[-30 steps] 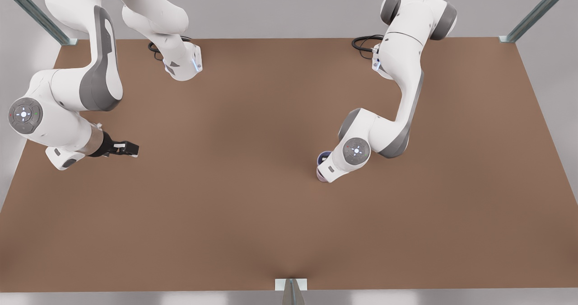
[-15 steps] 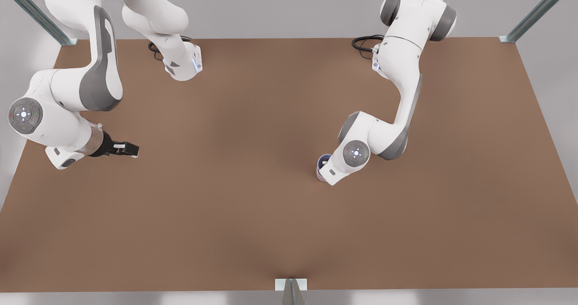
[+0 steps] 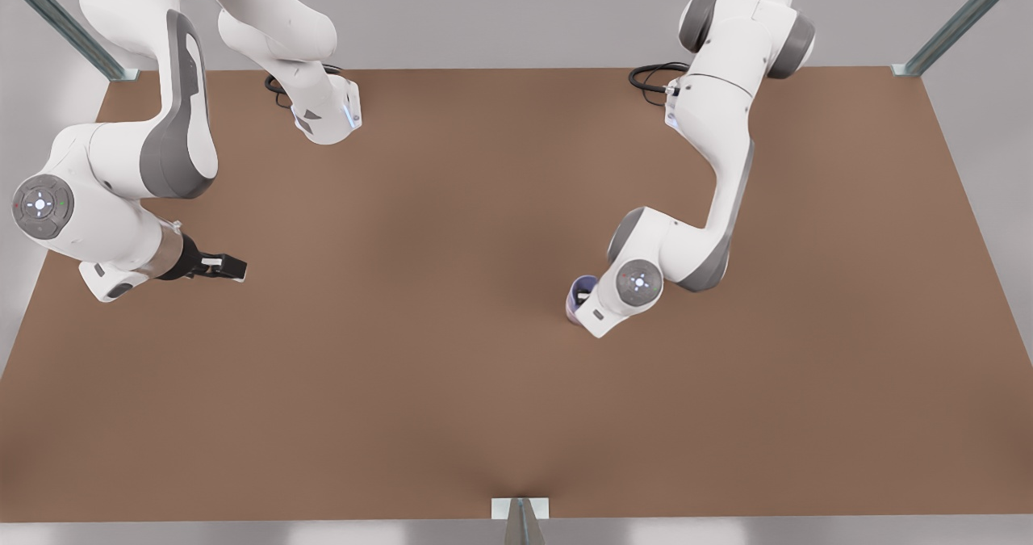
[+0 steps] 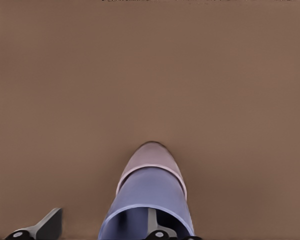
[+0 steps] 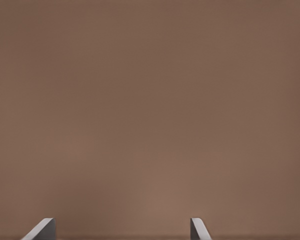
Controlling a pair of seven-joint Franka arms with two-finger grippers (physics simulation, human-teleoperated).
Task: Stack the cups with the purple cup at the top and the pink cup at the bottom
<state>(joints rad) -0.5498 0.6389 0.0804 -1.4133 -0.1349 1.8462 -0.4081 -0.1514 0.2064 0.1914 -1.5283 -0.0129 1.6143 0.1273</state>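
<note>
Bench point(image 3: 452, 383) surface, plain brown, spreads across the front view with one arm on each side. At the front view's right, the left arm bends down over the cups, and its white wrist covers most of them. The purple cup point(image 3: 581, 290) shows as a dark-mouthed lavender rim just beside the wrist. A thin sliver of the pink cup point(image 3: 570, 311) peeks out below it, on the bench right of centre. The fingers of that end effector are mostly hidden under the wrist here, with part of one showing in the purple cup's mouth. At the front view's left, the right end effector point(image 3: 229, 266) hangs over bare bench, well apart from the cups, and that arm waits.

In the left wrist view the purple cup point(image 4: 152, 192) sits nested in the pink cup point(image 4: 149, 157), whose pale band and rounded base stick out beyond it. The stack stands upright on the bench point(image 4: 150, 65). The left end effector point(image 4: 104, 216) straddles the purple cup's wall. One finger reaches down inside the cup's mouth and the other stands outside, clear of the wall. The fingers are spread and grip nothing.

In the right wrist view the right end effector point(image 5: 122, 222) shows two grey fingers point(image 5: 42, 229) set wide apart, with nothing between them and bare bench point(image 5: 150, 100) beyond.
</note>
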